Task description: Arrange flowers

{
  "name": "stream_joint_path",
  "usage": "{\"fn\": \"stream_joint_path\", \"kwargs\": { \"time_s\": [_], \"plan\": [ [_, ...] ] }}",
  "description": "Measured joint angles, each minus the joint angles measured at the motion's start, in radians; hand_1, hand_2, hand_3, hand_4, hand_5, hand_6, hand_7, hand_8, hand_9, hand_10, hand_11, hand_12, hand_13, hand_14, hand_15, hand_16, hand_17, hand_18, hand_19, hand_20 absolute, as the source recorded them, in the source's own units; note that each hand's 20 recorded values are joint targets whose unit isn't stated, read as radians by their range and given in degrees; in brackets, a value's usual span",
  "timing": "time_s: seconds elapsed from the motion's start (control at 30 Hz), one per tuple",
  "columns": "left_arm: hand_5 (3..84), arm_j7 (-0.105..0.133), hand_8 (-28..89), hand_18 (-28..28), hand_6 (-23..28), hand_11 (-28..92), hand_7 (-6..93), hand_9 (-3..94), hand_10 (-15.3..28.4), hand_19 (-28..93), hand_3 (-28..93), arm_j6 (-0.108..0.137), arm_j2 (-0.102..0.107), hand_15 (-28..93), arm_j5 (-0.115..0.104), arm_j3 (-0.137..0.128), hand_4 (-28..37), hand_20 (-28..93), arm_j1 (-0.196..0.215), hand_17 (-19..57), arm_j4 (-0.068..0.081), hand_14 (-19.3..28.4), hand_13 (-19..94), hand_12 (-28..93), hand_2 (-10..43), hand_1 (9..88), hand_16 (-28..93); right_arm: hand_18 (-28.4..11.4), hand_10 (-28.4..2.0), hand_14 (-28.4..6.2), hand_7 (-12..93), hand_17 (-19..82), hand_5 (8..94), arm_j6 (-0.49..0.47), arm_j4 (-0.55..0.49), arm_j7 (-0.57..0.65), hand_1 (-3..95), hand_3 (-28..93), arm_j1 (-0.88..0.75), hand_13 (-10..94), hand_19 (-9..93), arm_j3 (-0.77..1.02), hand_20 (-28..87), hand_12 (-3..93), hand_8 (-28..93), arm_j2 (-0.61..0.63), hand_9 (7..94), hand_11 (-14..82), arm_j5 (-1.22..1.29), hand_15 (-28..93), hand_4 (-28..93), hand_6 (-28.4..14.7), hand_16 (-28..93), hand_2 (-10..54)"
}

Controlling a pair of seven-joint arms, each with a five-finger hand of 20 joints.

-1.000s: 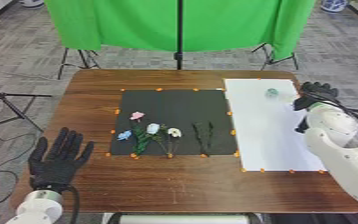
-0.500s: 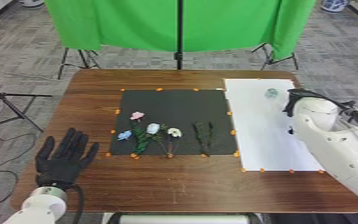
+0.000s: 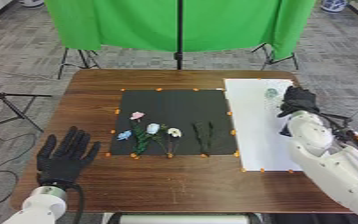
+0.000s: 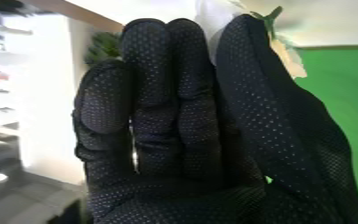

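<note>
Near the left side of the wooden table (image 3: 171, 192), we see the left hand (image 3: 63, 162) opened wide, fingers straight and spread, with nothing in its hold.

Farther in, we find the flowers lying on the black mat (image 3: 162, 102), their stems toward us. On its left part lie a blue flower (image 3: 124, 135), a white flower (image 3: 153, 128), a cream flower (image 3: 174, 132) and, farther than those three, a pink flower (image 3: 136, 115). Beside them, to the right, we see dark green stems (image 3: 209, 142) lying side by side. Small orange marks edge the mat.

To the right of the mat lies a white sheet (image 3: 255, 135), and over its far right part is the right hand (image 3: 300, 102). In the right wrist view, we see the fingers of the right hand (image 4: 180, 195) partly closed, the thumb close alongside. White petals (image 4: 213, 15) and a green leaf (image 4: 271, 15) show at the fingertips; we cannot tell how firmly they are held.

Just left of that hand, toward the sheet's far end, stands a small pale green vase-like piece (image 3: 271, 93). Beyond the table, we see a green cloth (image 3: 131, 25).
</note>
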Motion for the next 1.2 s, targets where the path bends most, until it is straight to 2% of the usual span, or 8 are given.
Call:
{"fn": "stream_joint_path", "kwargs": {
  "time_s": [0.3, 0.4, 0.53, 0.67, 0.8, 0.93, 1.2],
  "plan": [
    [47.9, -0.009, -11, 15.5, 7.8, 31, 20.0, 42.2, 16.0, 42, 75, 0.0, 0.002, 54, -0.001, 0.005, -28.3, 20, -0.013, -5.2, 0.007, 15.9, 33, 13, 13.6, 28.4, -6, -19.8, -10.5, -5.6, 35, 38, 73.1, 0.057, -0.203, -0.064, 62.9, 64, 0.013, 70, 81, -0.048, 33, 44.8, 9, 0.031, 85.3, 10.7, -0.037, 38, -28, -1.1, 42, -9.5],
    [47.9, -0.006, -11, 15.5, 7.8, 31, 20.1, 42.3, 16.0, 42, 75, 0.001, 0.004, 54, -0.001, 0.005, -28.3, 20, -0.012, -5.1, 0.006, 15.9, 33, 13, 13.6, 28.4, -6, -19.7, -10.6, -5.7, 35, 37, 72.7, 0.062, -0.254, -0.141, 62.7, 64, 0.041, 70, 81, -0.109, 33, 44.2, 10, 0.058, 85.0, 10.2, -0.039, 38, -28, -1.1, 41, -9.5],
    [47.9, -0.003, -11, 15.5, 7.8, 31, 20.1, 42.3, 16.0, 42, 75, 0.001, 0.009, 54, -0.002, 0.003, -28.3, 20, -0.008, -5.1, 0.005, 15.9, 33, 13, 13.6, 28.4, -6, -19.9, -10.6, -5.7, 35, 37, 72.4, 0.04, -0.263, -0.278, 62.5, 65, 0.166, 69, 81, -0.323, 33, 43.9, 10, 0.103, 84.7, 10.0, -0.065, 37, -28, -1.1, 41, -9.5],
    [47.9, 0.002, -11, 15.5, 7.8, 32, 20.2, 42.3, 15.9, 42, 75, 0.002, 0.014, 54, -0.002, 0.004, -28.3, 20, -0.008, -5.1, 0.004, 15.9, 33, 13, 13.6, 28.4, -6, -20.2, -10.6, -5.7, 36, 37, 72.2, -0.047, -0.26, -0.305, 62.3, 65, 0.273, 69, 81, -0.463, 34, 43.7, 11, 0.093, 84.5, 10.1, -0.054, 37, -28, -1.1, 41, -9.5],
    [48.0, 0.019, -11, 15.5, 7.7, 32, 20.5, 42.4, 16.0, 42, 75, 0.004, 0.018, 54, -0.009, 0.004, -28.3, 20, -0.006, -5.1, 0.001, 15.9, 33, 13, 13.6, 28.5, -6, -20.4, -10.7, -5.7, 35, 37, 72.2, -0.116, -0.25, -0.305, 62.3, 65, 0.343, 69, 82, -0.524, 35, 43.6, 10, 0.054, 84.4, 10.2, -0.024, 37, -28, -1.2, 41, -9.5],
    [48.0, 0.031, -11, 15.4, 7.7, 32, 20.7, 42.4, 15.9, 42, 75, 0.005, 0.021, 55, -0.016, 0.002, -28.3, 20, -0.002, -5.0, -0.002, 15.9, 33, 13, 13.6, 28.5, -6, -20.4, -10.8, -5.8, 35, 37, 72.2, -0.107, -0.249, -0.305, 62.3, 65, 0.402, 69, 82, -0.581, 35, 43.5, 11, 0.026, 84.3, 10.2, -0.039, 38, -28, -1.3, 41, -9.5],
    [48.2, 0.043, -11, 15.4, 7.6, 32, 21.0, 42.6, 15.8, 42, 75, 0.01, 0.022, 55, -0.028, -0.009, -28.3, 20, 0.016, -5.0, -0.011, 15.9, 33, 13, 13.9, 28.6, -6, -20.6, -10.8, -6.1, 36, 37, 71.8, -0.115, -0.277, -0.318, 62.3, 65, 0.407, 68, 82, -0.583, 35, 43.3, 11, 0.024, 83.7, 10.0, -0.073, 38, -28, -1.4, 41, -9.5]
  ]
}}
